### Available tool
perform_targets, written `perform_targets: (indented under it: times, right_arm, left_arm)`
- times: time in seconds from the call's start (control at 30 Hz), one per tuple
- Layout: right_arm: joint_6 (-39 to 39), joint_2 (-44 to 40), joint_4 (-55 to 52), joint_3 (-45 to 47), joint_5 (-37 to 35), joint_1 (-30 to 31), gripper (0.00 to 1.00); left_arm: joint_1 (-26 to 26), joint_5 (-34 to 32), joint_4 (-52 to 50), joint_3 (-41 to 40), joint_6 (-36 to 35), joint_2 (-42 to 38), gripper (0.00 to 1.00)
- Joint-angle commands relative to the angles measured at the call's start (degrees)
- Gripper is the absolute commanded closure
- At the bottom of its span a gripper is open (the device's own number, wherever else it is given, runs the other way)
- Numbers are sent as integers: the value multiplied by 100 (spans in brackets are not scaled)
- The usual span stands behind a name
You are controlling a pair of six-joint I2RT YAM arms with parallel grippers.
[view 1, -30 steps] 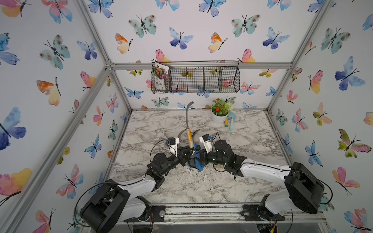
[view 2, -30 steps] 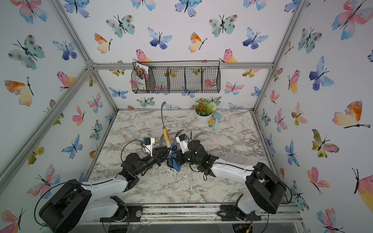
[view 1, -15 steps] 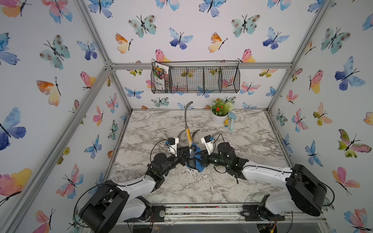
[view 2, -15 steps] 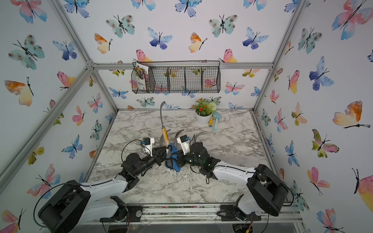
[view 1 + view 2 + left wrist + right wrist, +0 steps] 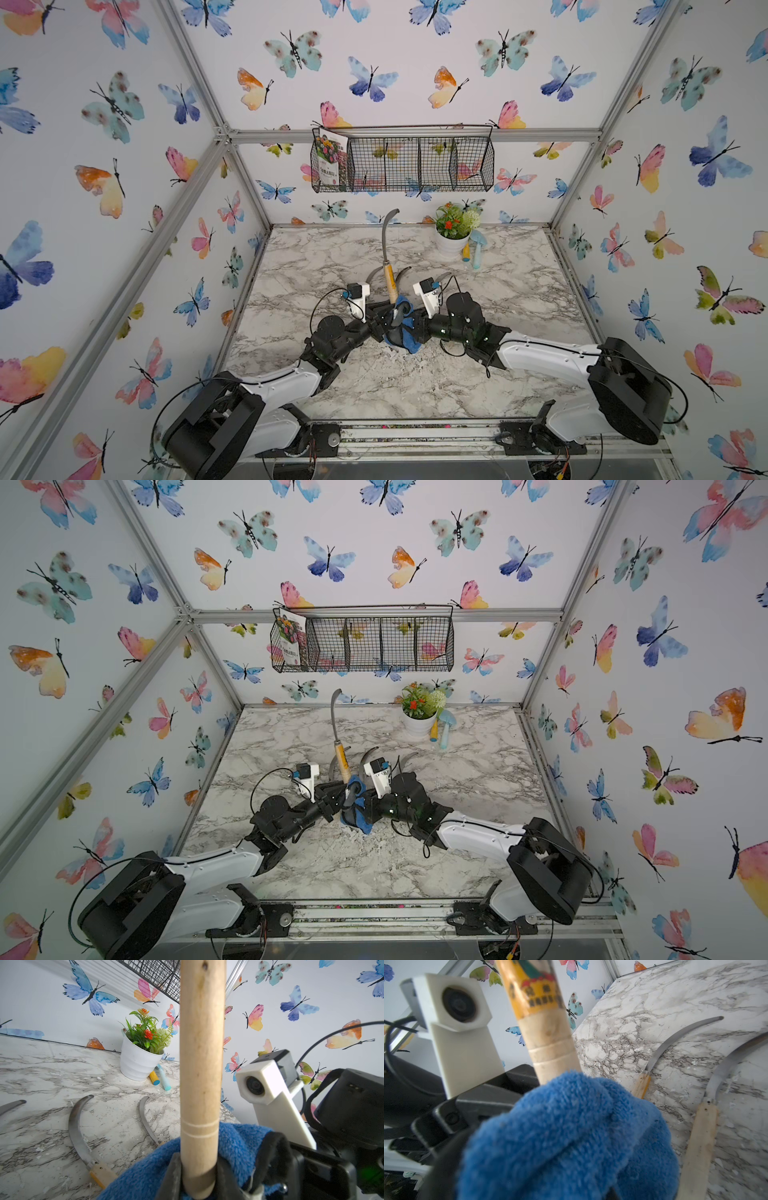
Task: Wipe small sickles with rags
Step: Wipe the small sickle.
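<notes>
The right gripper (image 5: pixel 417 325) has slid the rag (image 5: pixel 400 334) slightly higher up the sickle (image 5: pixel 390 278) handle.

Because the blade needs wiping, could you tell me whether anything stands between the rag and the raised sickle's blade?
Nothing visible does. The rag sits at the lower handle of the raised sickle, just above the left tool; only its handle leads up to the blade.

**Blade Out of Frame, Jaws Under Cloth**

Both wrist views cut the held sickle (image 5: pixel 200 1064) off above its handle, so the blade went unseen. In the right wrist view the rag (image 5: pixel 566 1136) covered the jaws of the right gripper (image 5: pixel 414 325), and the handle label (image 5: pixel 537 991) was too blurred to read. Another sickle (image 5: pixel 11 1105) showed only its blade tip.
</notes>
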State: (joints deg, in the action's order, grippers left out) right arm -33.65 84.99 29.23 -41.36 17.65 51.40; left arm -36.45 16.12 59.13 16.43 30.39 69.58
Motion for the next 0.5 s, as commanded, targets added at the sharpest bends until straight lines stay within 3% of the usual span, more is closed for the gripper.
perform_targets:
  times: [0.0, 0.13, 0.33, 0.47]
  right_arm:
    - [-46, -41, 613, -93, -13, 68, 98]
    - [-52, -813, 1166, 544, -386, 81, 98]
    - [21, 4, 548, -321, 26, 90, 98]
    - [0, -377, 1110, 237, -388, 96, 98]
  left_arm:
    - [-135, 455, -18, 108, -137, 38, 100]
    - [-136, 486, -10, 111, -122, 42, 100]
    - [-152, 507, -11, 115, -119, 53, 100]
    - [-154, 499, -23, 107, -123, 29, 100]
